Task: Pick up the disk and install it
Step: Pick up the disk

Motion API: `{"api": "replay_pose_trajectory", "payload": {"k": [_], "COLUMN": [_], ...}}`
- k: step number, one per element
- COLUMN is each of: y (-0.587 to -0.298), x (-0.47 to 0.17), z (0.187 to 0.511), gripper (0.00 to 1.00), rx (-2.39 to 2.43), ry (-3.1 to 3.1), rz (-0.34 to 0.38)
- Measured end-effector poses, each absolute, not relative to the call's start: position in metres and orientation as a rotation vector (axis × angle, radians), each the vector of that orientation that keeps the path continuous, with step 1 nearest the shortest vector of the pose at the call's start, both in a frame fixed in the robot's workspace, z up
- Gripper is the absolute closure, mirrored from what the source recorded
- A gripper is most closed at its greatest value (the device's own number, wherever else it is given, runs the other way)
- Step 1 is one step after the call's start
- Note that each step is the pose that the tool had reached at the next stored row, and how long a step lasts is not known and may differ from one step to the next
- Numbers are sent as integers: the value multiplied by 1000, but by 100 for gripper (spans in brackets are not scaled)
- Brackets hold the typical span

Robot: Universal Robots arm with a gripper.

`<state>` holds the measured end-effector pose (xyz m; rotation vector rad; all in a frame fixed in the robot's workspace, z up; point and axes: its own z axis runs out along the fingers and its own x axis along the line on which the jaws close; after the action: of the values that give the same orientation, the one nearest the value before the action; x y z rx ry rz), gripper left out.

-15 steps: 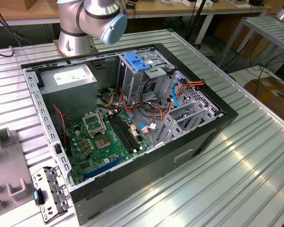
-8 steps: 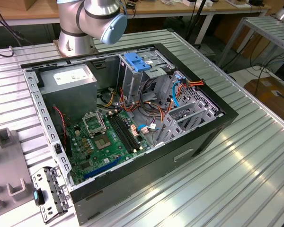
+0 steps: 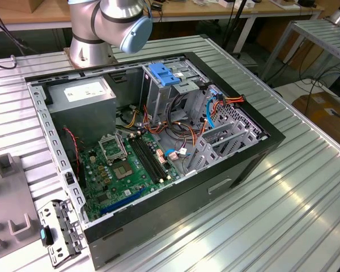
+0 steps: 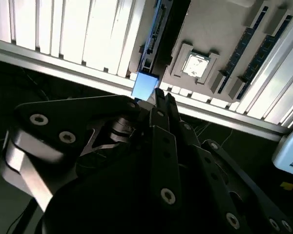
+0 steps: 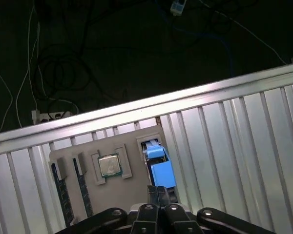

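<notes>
Blue-railed disk (image 5: 159,168) stands edge-on in grey tray (image 5: 112,195), gripper (image 5: 161,190) fingers seemingly together just beside it.

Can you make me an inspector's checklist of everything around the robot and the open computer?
Surface: ribbed aluminium table.
Job's things: the disk stands edge-on in a slot of the grey tray; the open computer case lies on its side, with a blue latch on its drive cage.
Clutter: processor chip and memory sticks in the same tray; perforated metal bracket by the case corner.
Grippers: the gripper sits right at the disk's blue end; contact cannot be told.
Cables: coloured wire bundles inside the case; loose leads on the floor.
Surroundings: wooden bench, second metal table, cardboard box.
</notes>
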<state>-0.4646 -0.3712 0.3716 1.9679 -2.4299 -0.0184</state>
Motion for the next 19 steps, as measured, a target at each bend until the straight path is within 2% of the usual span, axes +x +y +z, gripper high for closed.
{"api": "replay_pose_trajectory", "payload": {"k": [1, 2, 3, 5, 6, 7, 19], "y": [-371, -371, -371, -371, -371, -371, -366], "x": [-465, -465, -465, -465, -465, -465, -472], "z": [371, 370, 369, 364, 362, 360, 328], "gripper": [83, 71, 64, 52, 52, 46, 46], "rx": [1989, 2030, 2069, 2139, 2162, 2183, 2223], "ry": [-2413, -2378, -2343, -2280, -2258, -2237, -2197], "rz": [-18, -18, -17, -17, -16, -16, -16]}}
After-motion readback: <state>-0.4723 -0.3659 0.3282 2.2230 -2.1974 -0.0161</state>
